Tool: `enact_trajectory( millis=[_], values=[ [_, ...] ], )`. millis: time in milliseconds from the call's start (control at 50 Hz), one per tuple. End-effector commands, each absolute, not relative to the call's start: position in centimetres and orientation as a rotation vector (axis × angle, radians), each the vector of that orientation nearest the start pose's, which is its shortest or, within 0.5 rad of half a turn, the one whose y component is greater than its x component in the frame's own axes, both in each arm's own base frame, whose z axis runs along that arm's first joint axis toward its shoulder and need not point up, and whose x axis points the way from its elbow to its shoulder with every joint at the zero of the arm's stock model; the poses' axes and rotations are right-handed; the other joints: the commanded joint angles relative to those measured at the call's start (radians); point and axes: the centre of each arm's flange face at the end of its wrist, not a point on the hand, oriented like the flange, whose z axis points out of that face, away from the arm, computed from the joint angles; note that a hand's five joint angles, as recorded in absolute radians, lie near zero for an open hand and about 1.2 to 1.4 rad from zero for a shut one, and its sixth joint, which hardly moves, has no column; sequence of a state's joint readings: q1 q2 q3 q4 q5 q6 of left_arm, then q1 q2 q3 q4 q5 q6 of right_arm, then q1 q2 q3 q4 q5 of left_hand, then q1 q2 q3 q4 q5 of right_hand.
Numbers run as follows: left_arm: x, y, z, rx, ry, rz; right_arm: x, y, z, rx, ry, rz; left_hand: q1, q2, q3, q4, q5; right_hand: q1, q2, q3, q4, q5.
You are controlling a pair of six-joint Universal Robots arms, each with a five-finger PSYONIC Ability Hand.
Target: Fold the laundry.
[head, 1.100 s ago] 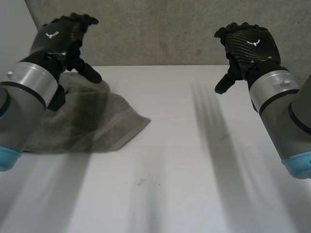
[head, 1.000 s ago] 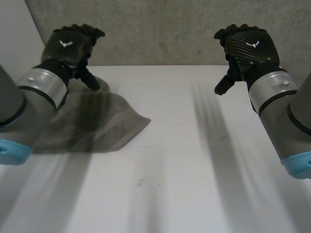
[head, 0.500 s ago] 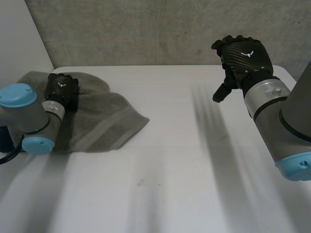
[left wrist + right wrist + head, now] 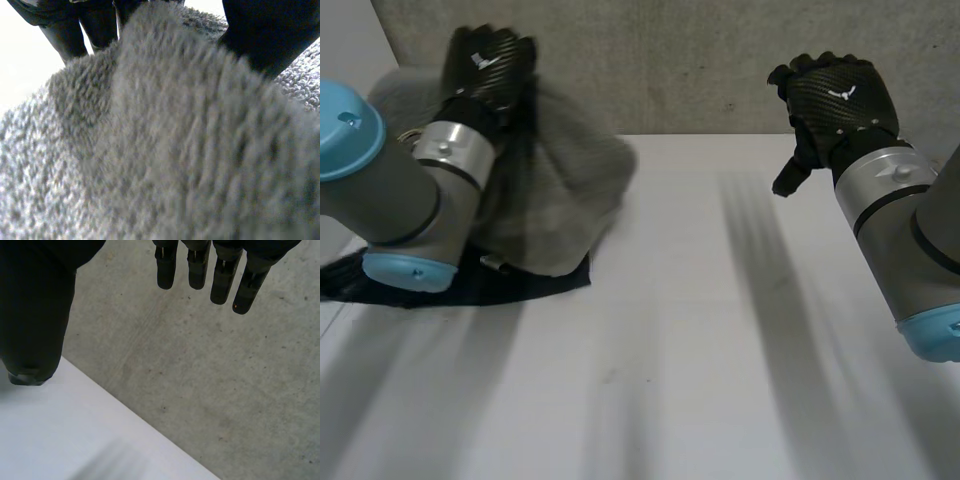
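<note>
Left hand (image 4: 490,65) is up at 10 o'clock over the table (image 4: 720,360), closed on the towel (image 4: 570,180). Its wrist view has a ridge of grey pile bunched between the fingers (image 4: 95,25) on one side and the thumb (image 4: 272,35) on the other, a firm pinch. Towel is off the table and hangs from that grip in front of the wall (image 4: 670,60), dropping beside the left arm (image 4: 410,200), with its lower edge low at about 9 o'clock. Under it, flat on the table, a dark layer (image 4: 535,288) runs out toward 8 o'clock. It's either black cloth or a mat, can't tell which from here. Right hand (image 4: 835,100) is at 2 o'clock, in the air, well apart from the towel, back of the hand toward the head camera. In its wrist view the fingers (image 4: 197,265) are slack, nearly straight and side by side, and the thumb (image 4: 35,315) is spread away from them. Wall and the table's far edge are beyond. Right hand holds nothing.
</note>
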State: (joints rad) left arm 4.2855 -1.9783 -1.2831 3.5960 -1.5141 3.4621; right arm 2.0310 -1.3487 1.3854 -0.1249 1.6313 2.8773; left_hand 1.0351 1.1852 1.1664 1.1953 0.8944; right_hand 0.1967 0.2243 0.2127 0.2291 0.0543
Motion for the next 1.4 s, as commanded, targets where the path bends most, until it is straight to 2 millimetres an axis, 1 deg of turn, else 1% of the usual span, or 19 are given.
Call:
enact_trajectory(
  millis=[20,40,120,280,340,360,420,560,640,720,840,940,960,980,1020,1040,1160,1260,1400],
  values=[
    [-35.6,-27.0,29.1,0.983,1.783,-2.744,27.2,-26.7,31.8,-0.645,1.905,-2.272,0.361,0.211,0.230,0.201,0.327,-0.022,-0.050,-0.038,-0.055,-0.054],
    [-36.6,-26.3,27.8,1.037,1.819,-2.722,27.2,-26.7,31.8,-0.645,1.905,-2.272,0.361,0.211,0.230,0.201,0.327,-0.022,-0.050,-0.038,-0.055,-0.054],
    [-37.9,-25.5,25.2,1.118,1.890,-2.660,27.1,-26.5,32.2,-0.643,1.895,-2.281,0.361,0.211,0.230,0.201,0.327,-0.022,-0.050,-0.038,-0.055,-0.054],
    [-37.5,-26.4,25.9,1.074,1.852,-2.662,26.6,-26.8,32.3,-0.629,1.903,-2.293,0.361,0.211,0.230,0.201,0.327,-0.022,-0.050,-0.038,-0.055,-0.054],
    [-34.9,-29.2,26.7,0.937,1.810,-2.609,26.4,-27.0,32.1,-0.626,1.913,-2.293,0.361,0.211,0.230,0.201,0.327,-0.022,-0.050,-0.038,-0.055,-0.054],
    [-33.1,-30.8,27.6,0.868,1.769,-2.580,26.4,-27.1,32.1,-0.625,1.914,-2.294,0.361,0.211,0.230,0.201,0.327,-0.022,-0.050,-0.038,-0.055,-0.054],
    [-30.0,-33.2,28.8,0.773,1.700,-2.522,26.4,-27.0,32.3,-0.623,1.909,-2.298,0.361,0.211,0.230,0.201,0.327,-0.022,-0.050,-0.038,-0.055,-0.054],
    [-25.5,-36.8,30.6,0.641,1.611,-2.467,26.5,-27.0,32.2,-0.626,1.907,-2.293,0.361,0.211,0.230,0.201,0.327,-0.022,-0.050,-0.038,-0.055,-0.054],
    [-20.5,-39.7,33.8,0.485,1.490,-2.444,26.6,-26.9,32.2,-0.622,1.905,-2.286,0.361,0.211,0.230,0.201,0.327,-0.022,-0.050,-0.038,-0.055,-0.054],
    [-17.5,-41.4,35.8,0.398,1.410,-2.430,26.8,-26.7,32.1,-0.628,1.903,-2.281,0.361,0.211,0.230,0.201,0.327,-0.022,-0.050,-0.038,-0.055,-0.054],
    [-15.0,-43.0,36.8,0.330,1.354,-2.407,26.8,-26.7,32.1,-0.628,1.904,-2.279,0.361,0.211,0.230,0.201,0.327,-0.022,-0.050,-0.038,-0.055,-0.054],
    [-14.5,-44.1,35.1,0.340,1.396,-2.377,26.8,-26.6,32.0,-0.631,1.907,-2.275,0.361,0.211,0.230,0.201,0.327,-0.022,-0.050,-0.038,-0.055,-0.054],
    [-14.6,-44.4,33.9,0.354,1.436,-2.356,26.8,-26.6,32.0,-0.630,1.905,-2.277,0.361,0.211,0.230,0.201,0.327,-0.022,-0.050,-0.038,-0.055,-0.054],
    [-14.7,-44.6,33.3,0.361,1.456,-2.345,26.8,-26.6,32.0,-0.631,1.907,-2.275,0.245,0.095,0.114,0.085,0.211,-0.022,-0.050,-0.038,-0.055,-0.054],
    [-14.9,-44.8,32.0,0.377,1.503,-2.322,26.9,-26.6,31.9,-0.633,1.907,-2.273,-0.387,-0.537,-0.518,-0.547,-0.420,-0.022,-0.050,-0.038,-0.055,-0.054],
    [-15.0,-44.9,30.4,0.396,1.562,-2.288,26.9,-26.6,31.9,-0.634,1.909,-2.272,-0.846,-0.996,-0.978,-1.006,-0.880,-0.022,-0.050,-0.038,-0.055,-0.054],
    [-15.7,-44.7,26.9,0.437,1.686,-2.221,26.9,-26.5,31.7,-0.641,1.915,-2.267,-0.842,-0.992,-0.973,-1.002,-0.876,-0.022,-0.050,-0.038,-0.055,-0.054],
    [-17.7,-43.2,24.6,0.506,1.776,-2.194,26.8,-26.5,31.7,-0.641,1.916,-2.269,-0.842,-0.992,-0.973,-1.002,-0.876,-0.022,-0.050,-0.038,-0.055,-0.054],
    [-18.7,-41.0,23.0,0.560,1.859,-2.150,26.7,-26.7,31.6,-0.637,1.922,-2.271,-0.828,-0.978,-0.959,-0.988,-0.861,-0.022,-0.050,-0.038,-0.055,-0.054]
  ],
)
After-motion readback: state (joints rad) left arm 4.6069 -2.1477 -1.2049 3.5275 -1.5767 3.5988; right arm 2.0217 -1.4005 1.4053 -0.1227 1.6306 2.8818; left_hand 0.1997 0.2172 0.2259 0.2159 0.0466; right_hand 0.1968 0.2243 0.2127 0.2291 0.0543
